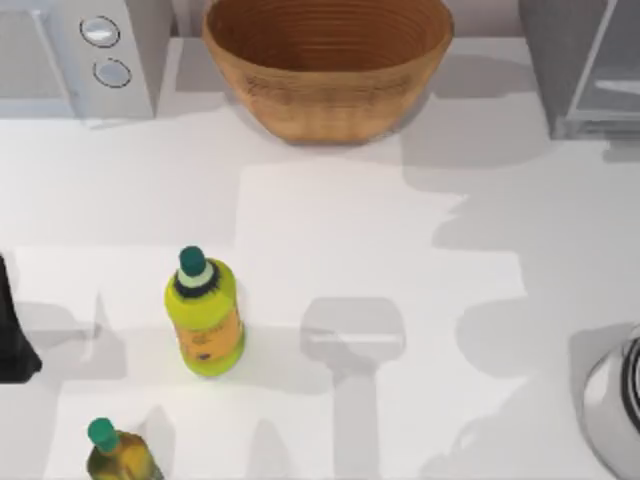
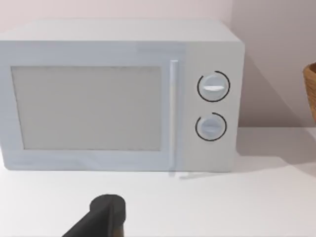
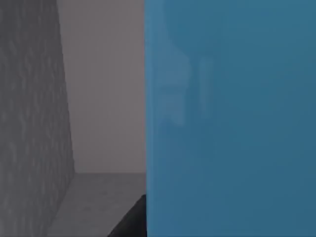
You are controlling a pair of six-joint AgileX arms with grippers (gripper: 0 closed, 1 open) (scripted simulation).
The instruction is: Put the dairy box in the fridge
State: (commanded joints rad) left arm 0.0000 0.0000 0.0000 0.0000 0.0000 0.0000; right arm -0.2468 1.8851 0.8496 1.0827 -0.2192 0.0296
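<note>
The dairy box shows as a broad sky-blue face very close in the right wrist view. My right gripper is shut on it, one dark finger lying against its side. Beside the box are a grey wall and a grey floor, the inside of the fridge. In the top view the fridge stands at the back right corner, its pale glassy door panel at the edge. My left gripper is parked at the table's left edge, and its dark tip faces the microwave.
A light-grey microwave with two dials stands back left, a woven basket back centre. A yellow-green bottle stands left of centre, and another bottle is at the front edge. A shiny grey rounded object sits front right.
</note>
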